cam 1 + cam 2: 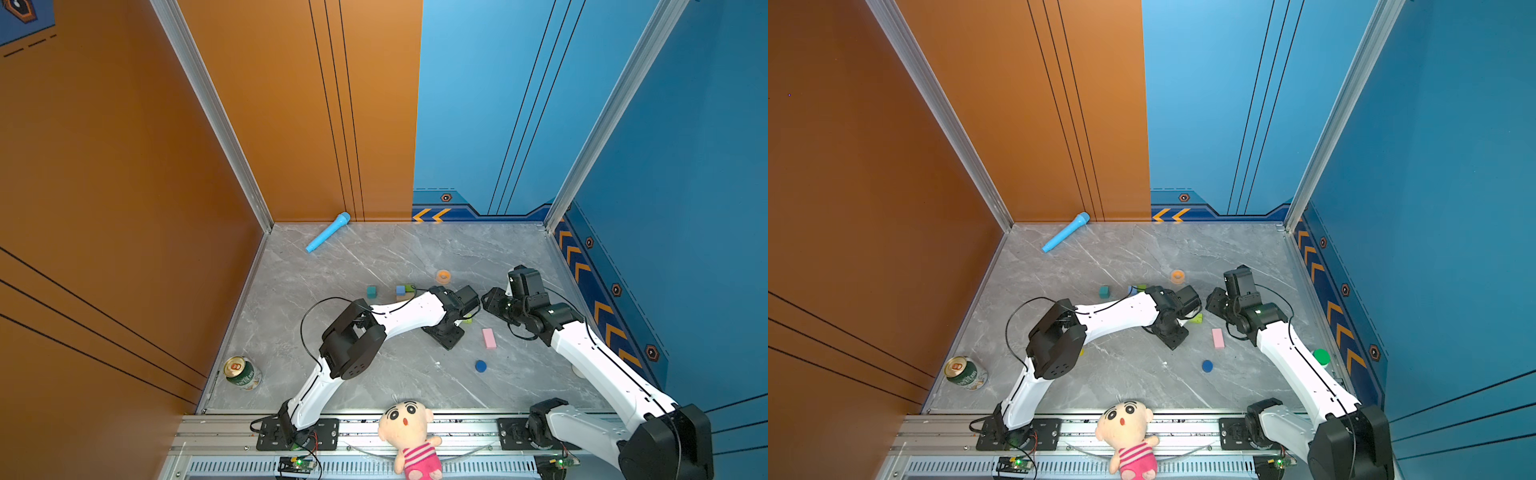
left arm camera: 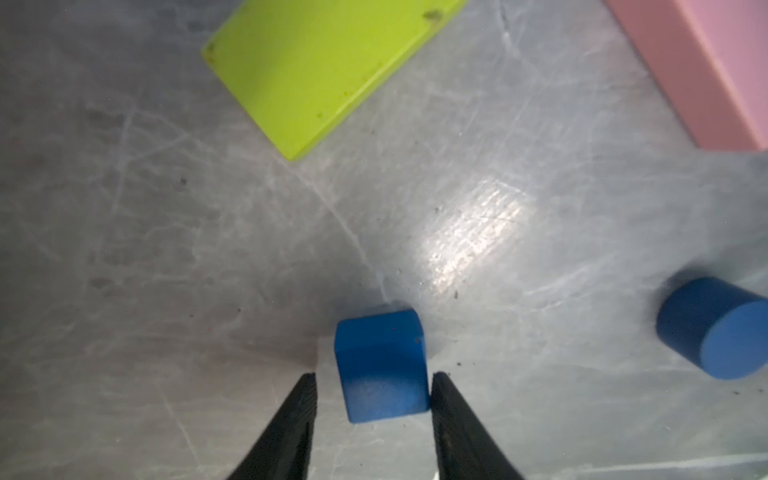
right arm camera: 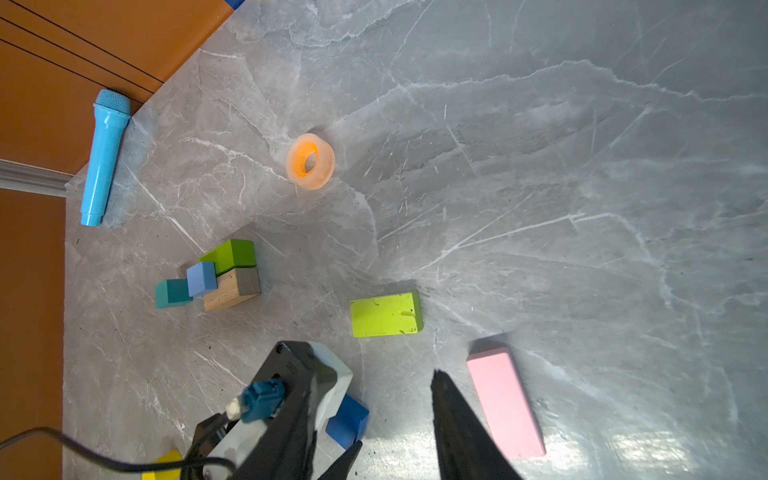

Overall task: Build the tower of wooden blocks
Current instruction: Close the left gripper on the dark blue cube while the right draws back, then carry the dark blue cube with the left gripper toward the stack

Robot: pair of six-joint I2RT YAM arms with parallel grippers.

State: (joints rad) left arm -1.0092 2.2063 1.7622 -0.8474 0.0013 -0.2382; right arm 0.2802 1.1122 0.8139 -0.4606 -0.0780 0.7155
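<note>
A dark blue cube (image 2: 382, 365) (image 3: 347, 419) sits on the grey table between the fingers of my left gripper (image 2: 374, 376). One finger touches its side and a gap shows at the other, so the gripper is open. My right gripper (image 3: 397, 411) (image 1: 490, 301) hovers just beside it, open and empty. A lime green brick (image 1: 467, 320) (image 3: 386, 313), a pink brick (image 1: 489, 338) (image 3: 505, 407) and a dark blue cylinder (image 1: 481, 365) (image 2: 715, 328) lie close by. Farther back, a tan brick (image 3: 232, 291) next to a green block carries a light blue cube (image 3: 201, 278), with a teal cube (image 1: 371, 291) beside it.
An orange tape ring (image 1: 443, 276) lies behind the grippers. A light-blue toy microphone (image 1: 328, 232) rests near the back wall. A can (image 1: 243, 372) lies at the left edge and a plush doll (image 1: 411, 432) at the front rail. A yellow cylinder (image 3: 166, 463) peeks from under the left arm.
</note>
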